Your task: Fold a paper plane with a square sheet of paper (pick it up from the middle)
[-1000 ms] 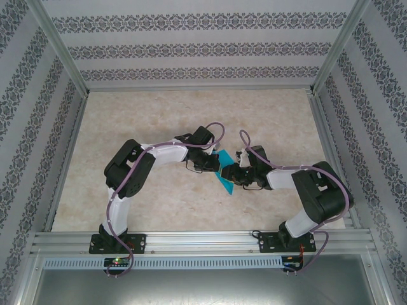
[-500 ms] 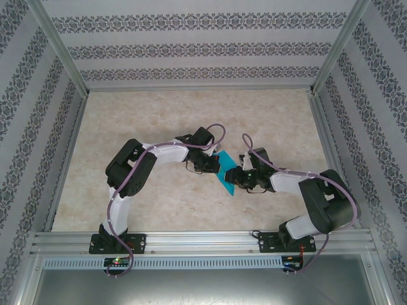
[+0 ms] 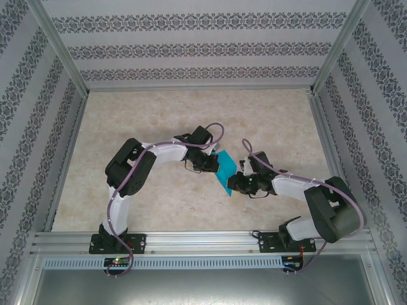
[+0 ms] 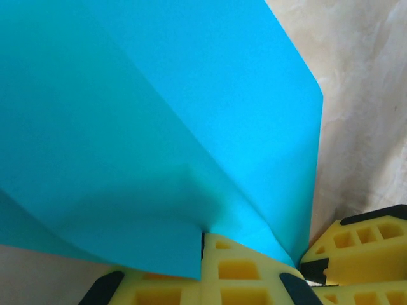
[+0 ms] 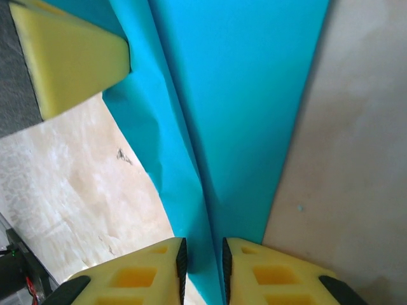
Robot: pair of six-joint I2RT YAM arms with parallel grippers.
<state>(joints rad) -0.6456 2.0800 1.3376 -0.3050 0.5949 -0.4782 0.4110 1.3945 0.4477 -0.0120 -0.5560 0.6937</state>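
The turquoise-blue sheet of paper (image 3: 224, 170) is folded into a long tapering dart with a centre crease, the paper plane (image 5: 241, 95), held above the table between both arms. My left gripper (image 3: 213, 164) is shut on its upper left edge, and the paper (image 4: 159, 114) spreads out from the pinch of that gripper (image 4: 203, 244). My right gripper (image 3: 236, 182) is at the lower right end. Its jaws (image 5: 202, 251) straddle the centre crease with a narrow gap still open. The left gripper's yellow finger (image 5: 70, 60) shows at the paper's far end.
The beige marbled table (image 3: 159, 114) lies below, bounded by patterned walls and an aluminium frame (image 3: 203, 241) along the near edge. In the left wrist view, the right gripper's yellow finger (image 4: 362, 244) sits close beside the left one.
The right arm has stretched out lower and its gripper has shifted slightly down and right along the paper. Its jaws have narrowed around the crease. The left gripper keeps its hold.
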